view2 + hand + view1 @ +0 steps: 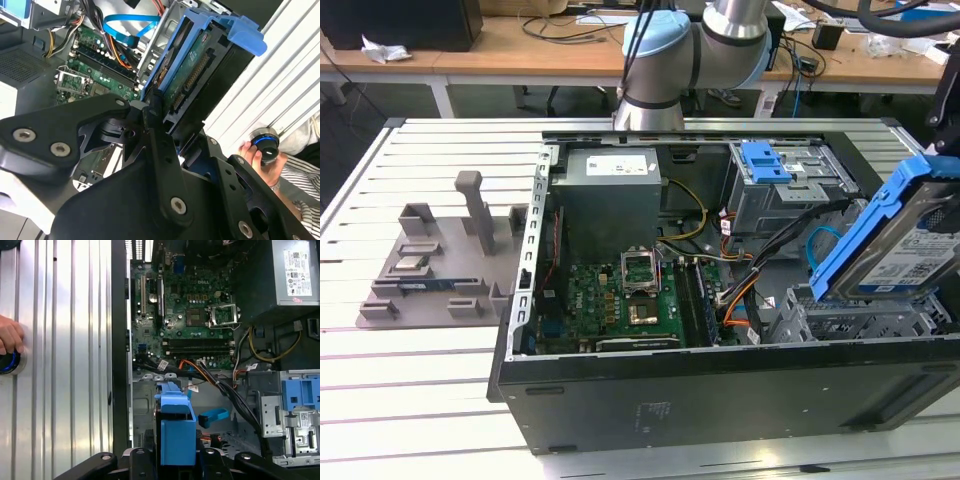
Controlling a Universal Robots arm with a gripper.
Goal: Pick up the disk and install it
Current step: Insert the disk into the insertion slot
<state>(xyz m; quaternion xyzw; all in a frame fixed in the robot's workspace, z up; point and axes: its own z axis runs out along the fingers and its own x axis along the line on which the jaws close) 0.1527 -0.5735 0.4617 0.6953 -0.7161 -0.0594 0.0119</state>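
Note:
The disk (pixel 898 240), a silver drive in blue plastic rails, hangs tilted over the right end of the open computer case (pixel 720 390), just above the metal drive bay (pixel 860 318). In both wrist views my gripper (pixel 174 456) is shut on the disk (pixel 177 432), with black fingers (pixel 137 456) on either side of it. In the second wrist view the disk (pixel 192 65) shows its circuit-board underside and connector, and the gripper (pixel 172 122) clamps its near end. The arm's base and shoulder stand behind the case.
Inside the case lie the motherboard (pixel 630 290), a power supply (pixel 610 190), loose cables (pixel 750 275) and a second drive cage with a blue latch piece (pixel 765 160). A grey fixture (pixel 440 260) sits at the exterior view's left. A person's hand (pixel 257 155) rests on a blue-lit knob beside the case.

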